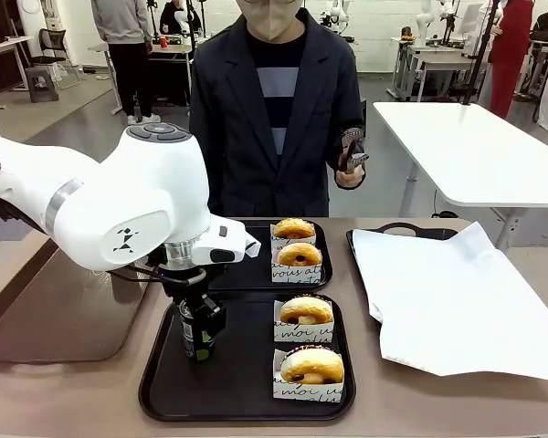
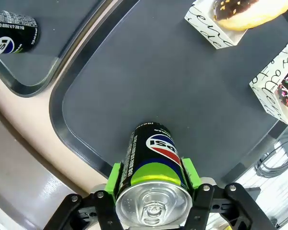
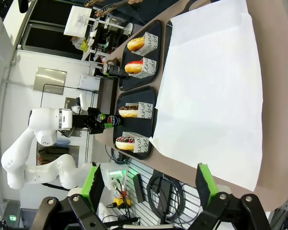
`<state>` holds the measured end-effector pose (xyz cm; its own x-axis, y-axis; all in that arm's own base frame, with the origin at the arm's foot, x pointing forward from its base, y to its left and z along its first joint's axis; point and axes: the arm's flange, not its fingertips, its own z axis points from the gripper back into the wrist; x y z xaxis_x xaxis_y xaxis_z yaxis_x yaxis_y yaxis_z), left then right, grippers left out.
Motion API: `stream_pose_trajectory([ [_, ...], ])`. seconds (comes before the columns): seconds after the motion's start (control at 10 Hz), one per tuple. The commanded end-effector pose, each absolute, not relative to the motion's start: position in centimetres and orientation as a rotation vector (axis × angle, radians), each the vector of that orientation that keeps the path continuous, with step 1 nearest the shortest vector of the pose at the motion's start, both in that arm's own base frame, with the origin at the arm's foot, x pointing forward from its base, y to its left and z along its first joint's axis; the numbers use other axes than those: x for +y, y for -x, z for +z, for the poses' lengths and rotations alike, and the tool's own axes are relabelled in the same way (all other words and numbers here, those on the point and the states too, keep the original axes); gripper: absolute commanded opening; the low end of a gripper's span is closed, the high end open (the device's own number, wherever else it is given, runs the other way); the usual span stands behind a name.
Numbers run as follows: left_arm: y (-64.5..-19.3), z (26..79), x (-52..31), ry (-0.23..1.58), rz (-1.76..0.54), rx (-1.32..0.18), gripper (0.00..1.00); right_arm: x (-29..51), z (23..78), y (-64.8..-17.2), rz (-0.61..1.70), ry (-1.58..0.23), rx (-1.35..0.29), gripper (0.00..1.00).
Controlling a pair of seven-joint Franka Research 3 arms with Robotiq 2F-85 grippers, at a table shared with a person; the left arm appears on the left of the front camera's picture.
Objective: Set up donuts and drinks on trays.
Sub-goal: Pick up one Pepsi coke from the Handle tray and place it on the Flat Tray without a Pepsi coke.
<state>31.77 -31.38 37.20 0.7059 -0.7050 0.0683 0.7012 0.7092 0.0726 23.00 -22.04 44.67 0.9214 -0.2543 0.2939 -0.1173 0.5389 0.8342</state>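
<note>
Wrist footage of the left gripper point(image 2: 153, 191) shows its green pads clamped on a soda can point(image 2: 153, 184), silver top toward the lens, base toward the near black tray point(image 2: 134, 86). From the front the can stands upright. Right gripper point(image 3: 149, 184) hangs spread, empty, above the brown table point(image 1: 420, 401).
</note>
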Motion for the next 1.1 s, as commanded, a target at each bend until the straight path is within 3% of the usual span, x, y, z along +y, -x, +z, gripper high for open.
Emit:
stream_pose_trajectory([
  [0.0, -32.6, 36.7, -31.4, -0.063, -0.745, -0.084, 0.59, -22.0, 44.6, -23.1, -0.072, -1.023, -0.432, 1.00],
  [0.3, -32.8, 36.4, -31.2, -0.063, -0.731, -0.066, 0.59, -22.0, 44.6, -23.1, -0.072, -1.023, -0.432, 1.00],
  [0.6, -32.8, 36.6, -31.1, -0.059, -0.730, -0.069, 0.91, -22.0, 44.6, -23.1, -0.072, -1.023, -0.432, 1.00],
  [0.7, -32.6, 36.8, -31.1, -0.055, -0.730, -0.075, 0.97, -22.0, 44.6, -23.1, -0.072, -1.023, -0.432, 1.00],
  [1.0, -32.2, 38.2, -31.0, -0.047, -0.729, -0.104, 1.00, -22.0, 44.6, -23.1, -0.072, -1.023, -0.432, 1.00],
])
